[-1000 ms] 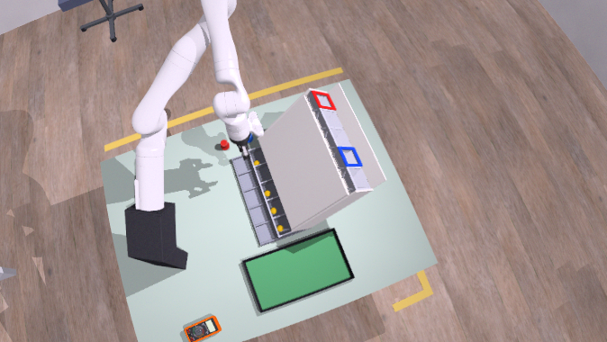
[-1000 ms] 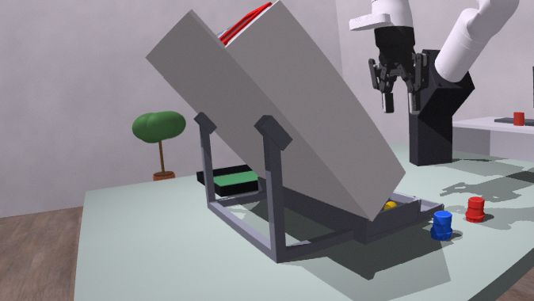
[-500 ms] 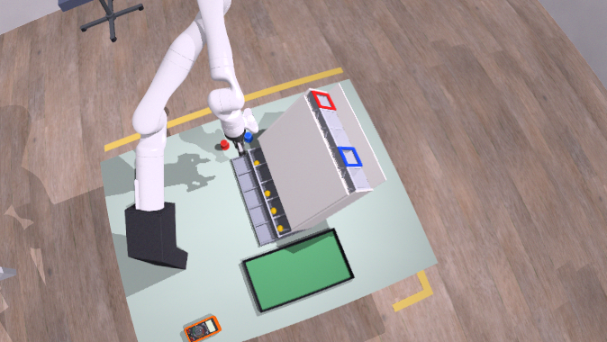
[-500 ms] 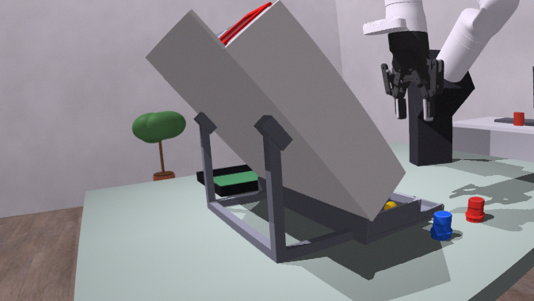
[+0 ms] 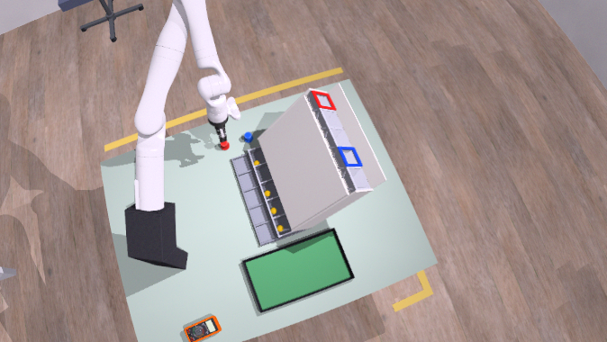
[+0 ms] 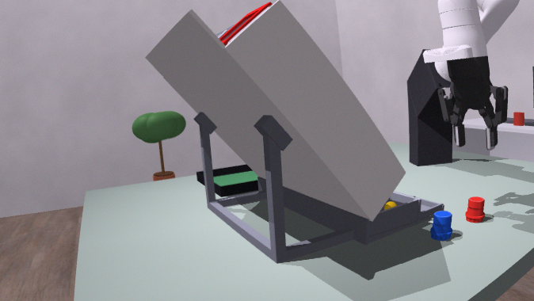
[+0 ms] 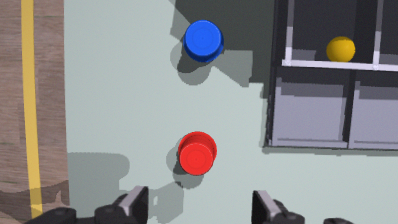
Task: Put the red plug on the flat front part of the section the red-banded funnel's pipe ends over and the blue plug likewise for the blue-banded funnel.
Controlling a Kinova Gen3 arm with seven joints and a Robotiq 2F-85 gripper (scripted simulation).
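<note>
From the top, the fingers (image 5: 222, 140) (image 6: 475, 142) point down at the red plug (image 5: 224, 146) (image 6: 475, 209) (image 7: 196, 155), and their tips are hard to make out against it. The blue plug (image 5: 248, 137) (image 6: 441, 226) (image 7: 203, 40) stands nearby, between the red one and the cover (image 5: 299, 157) (image 6: 317, 99). Four marbles sit in the row of sections below the cover's lower edge: the first (image 5: 257, 163) (image 7: 341, 49), third (image 5: 267, 193), fourth (image 5: 273, 211) and fifth from the plugs' end. The red-banded funnel (image 5: 333, 104) and the blue-banded funnel (image 5: 359, 161) are at the far upper edge; the pipes are hidden under the cover. The picture cuts off the top of the arm (image 5: 153, 103) (image 6: 461, 28).

In the exterior view the fingers are parted, with nothing held, above the worktop (image 5: 203, 252) (image 6: 158, 238) (image 7: 115, 110). Both plugs stand upright on it, apart from each other, lower in the picture than the fingertips. Only one marble shows, partly hidden by the tray wall (image 6: 396, 215) (image 7: 330, 65). Most of the red band is out of sight, and the blue band cannot be seen.

In the wrist view the red plug lies just ahead of the gap between the fingers, nearer the left-hand one in the picture; the blue plug is farther off. The fingers are cut off by the bottom edge, and the sections run out of frame at the right.
</note>
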